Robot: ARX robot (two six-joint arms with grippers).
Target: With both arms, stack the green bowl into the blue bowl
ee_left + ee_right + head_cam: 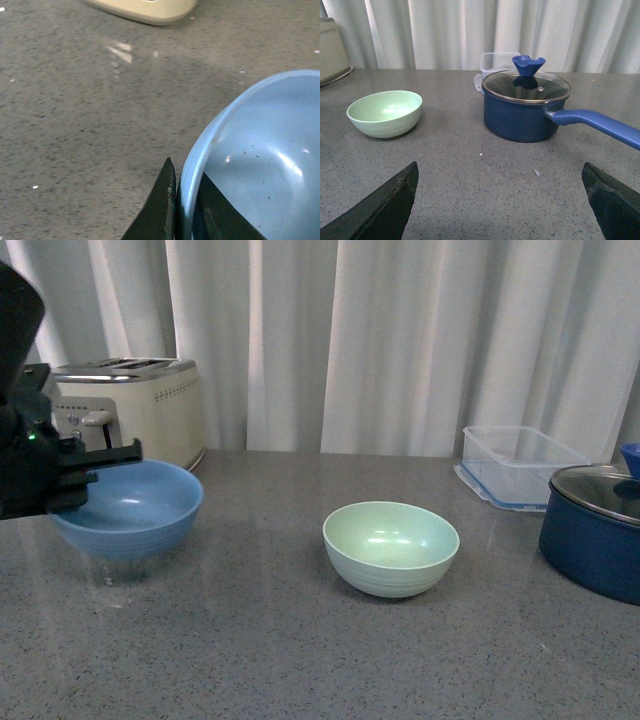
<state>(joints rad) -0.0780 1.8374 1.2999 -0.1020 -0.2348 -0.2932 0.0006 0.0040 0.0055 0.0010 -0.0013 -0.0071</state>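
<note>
While the left gripper (184, 170) pinches the blue bowl's (130, 505) rim toward the bench's (300, 660) left edge, the green bowl (390, 545) sits mid-bench; the right gripper (499, 169) gapes wide, holding nothing.

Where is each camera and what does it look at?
Front view: on the robot's body, facing forward at the green bowl, blue bowl and left tool.
Left wrist view: on that wrist, looking down at the blue bowl's rim inside the left tool.
Right wrist view: on that wrist, looking at the green bowl and navy pot; the open right tool shows.
Front and right wrist views share the green bowl.
</note>
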